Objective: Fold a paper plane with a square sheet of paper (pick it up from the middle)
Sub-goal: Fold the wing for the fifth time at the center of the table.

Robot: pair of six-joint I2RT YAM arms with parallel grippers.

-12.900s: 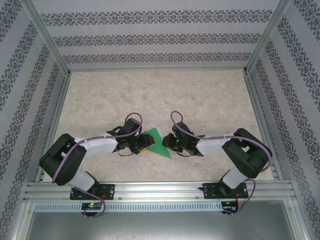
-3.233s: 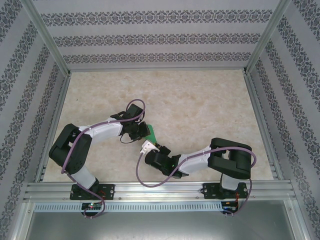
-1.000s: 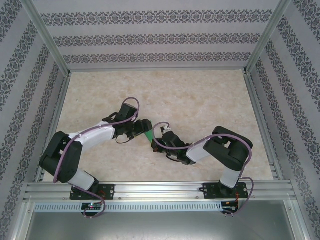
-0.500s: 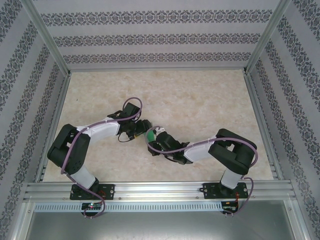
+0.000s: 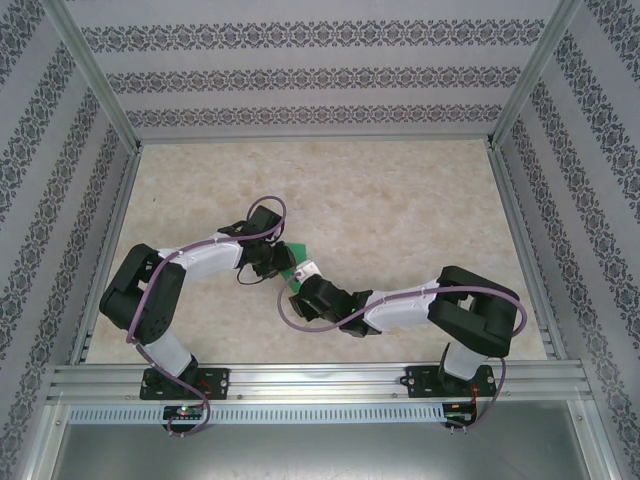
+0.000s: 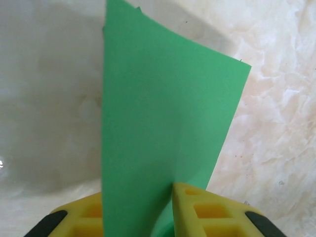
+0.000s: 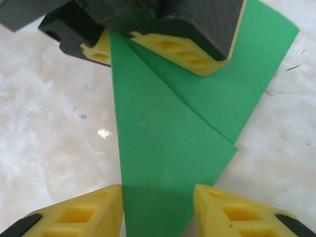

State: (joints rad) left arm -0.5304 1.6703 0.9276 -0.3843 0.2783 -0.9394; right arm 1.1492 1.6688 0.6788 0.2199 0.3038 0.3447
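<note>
While the left tool point(image 6: 140, 210) is closing on the folded green sheet point(image 7: 163, 148), the right tool point(image 7: 158, 207), just beside it, gapes astride the sheet's point. It looks flimsy and crease-prone, best pinched along the fold.

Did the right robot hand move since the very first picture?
Yes. The right gripper has slid left, away from the metal rail on the table's right side, toward the left gripper closing on the green paper.
</note>
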